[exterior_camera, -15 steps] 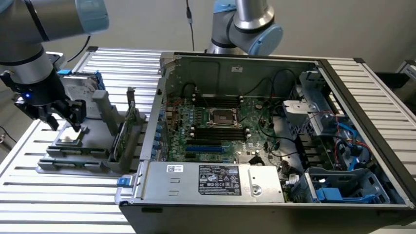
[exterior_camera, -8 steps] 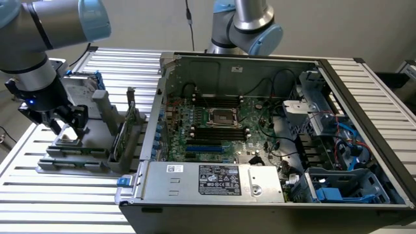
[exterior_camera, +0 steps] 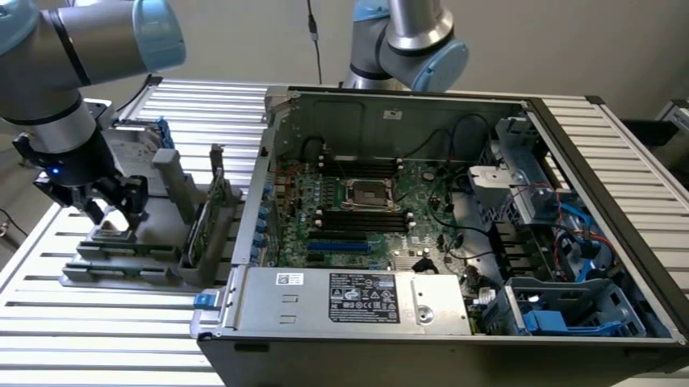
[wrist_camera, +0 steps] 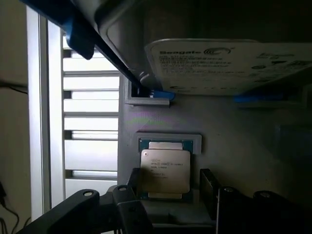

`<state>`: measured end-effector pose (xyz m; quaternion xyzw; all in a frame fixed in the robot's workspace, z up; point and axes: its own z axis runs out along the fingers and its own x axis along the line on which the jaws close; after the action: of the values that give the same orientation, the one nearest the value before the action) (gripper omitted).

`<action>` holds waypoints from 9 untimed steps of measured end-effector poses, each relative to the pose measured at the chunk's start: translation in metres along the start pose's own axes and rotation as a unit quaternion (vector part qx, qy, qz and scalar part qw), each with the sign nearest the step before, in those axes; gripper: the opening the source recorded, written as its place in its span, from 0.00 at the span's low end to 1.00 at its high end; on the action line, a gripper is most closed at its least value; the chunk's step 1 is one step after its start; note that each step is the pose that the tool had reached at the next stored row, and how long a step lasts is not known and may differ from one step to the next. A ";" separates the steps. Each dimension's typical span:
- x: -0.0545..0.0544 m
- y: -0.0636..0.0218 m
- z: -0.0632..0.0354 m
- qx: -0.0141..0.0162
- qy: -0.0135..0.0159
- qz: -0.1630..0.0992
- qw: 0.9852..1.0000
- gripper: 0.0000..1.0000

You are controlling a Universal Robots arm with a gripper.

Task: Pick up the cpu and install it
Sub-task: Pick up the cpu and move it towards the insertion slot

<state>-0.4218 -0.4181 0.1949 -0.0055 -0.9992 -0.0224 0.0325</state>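
Observation:
The cpu is a small square chip with a pale metal lid. It lies flat in a grey recessed holder in the wrist view. My gripper is open, with one dark finger on one side of the chip and the other on the opposite side, neither gripping it. At the exterior view's left, my gripper hangs low over a grey fixture on the slatted table. The dark square socket sits in the middle of the green motherboard inside the open computer case.
A silver hard drive with blue brackets stands close beside the chip's holder. Upright grey fixture walls stand between my gripper and the case. A power supply lies along the case's front. Another arm rises behind the case.

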 end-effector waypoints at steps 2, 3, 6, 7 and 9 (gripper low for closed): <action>0.000 0.0017 0.0010 0.000 0.000 0.001 1.000 0.60; 0.001 0.0024 0.0013 0.000 0.000 0.001 1.000 0.60; 0.003 0.0029 0.0022 0.000 0.000 0.002 1.000 0.60; 0.003 0.0028 0.0027 0.000 0.000 0.002 1.000 0.60; 0.003 0.0027 0.0050 0.000 0.000 0.002 1.000 0.60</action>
<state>-0.4248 -0.4152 0.1903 -0.0072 -0.9992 -0.0225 0.0325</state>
